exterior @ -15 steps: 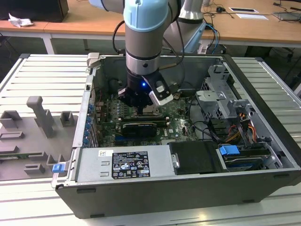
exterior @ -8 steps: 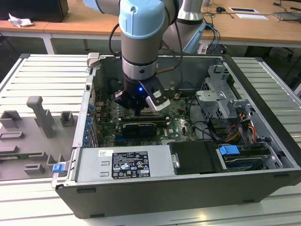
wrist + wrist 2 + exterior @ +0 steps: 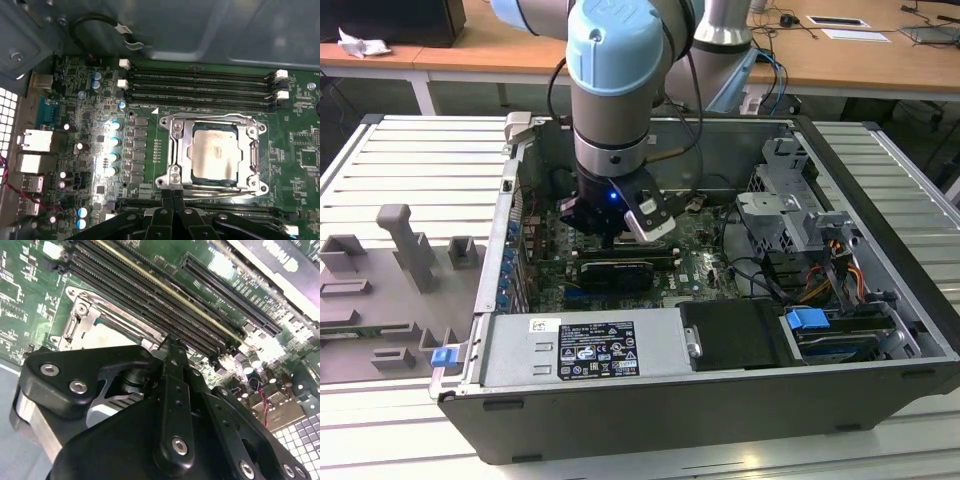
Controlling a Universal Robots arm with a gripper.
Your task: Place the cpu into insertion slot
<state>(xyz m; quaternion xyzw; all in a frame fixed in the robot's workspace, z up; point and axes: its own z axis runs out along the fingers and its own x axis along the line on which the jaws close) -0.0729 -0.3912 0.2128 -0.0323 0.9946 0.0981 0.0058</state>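
**Ana:** First wrist view looks right down at the board point(image 3: 75, 150). The cpu point(image 3: 214, 151) lies flat in the slot point(image 3: 212, 152), with the metal frame all around it.

**Ben:** So is the chip in already?

**Ana:** I think so. It sits square in the hole and looks level. The job seems to be near its end.

**Ben:** What is the gripper point(image 3: 173, 196) doing?

**Ana:** Its two fingers point(image 3: 164, 200) are pressed together with nothing between them. The tips are just beside the frame's near edge, not on the chip.

**Ben:** What does a next move need?

**Ana:** My guess: a straight lift, so the tips don't bump the frame or the long memory slots point(image 3: 200, 85) nearby.

**Ben:** What can't you see?

**Ana:** In the exterior view the arm point(image 3: 615, 90) stands inside the case point(image 3: 720, 400) and covers the slot. In the second wrist view the gripper point(image 3: 171, 340) blocks most of the slot point(image 3: 82, 320), so a corner of the frame peeks out. I can't tell if the chip is fully seated, or where the wire lever is.
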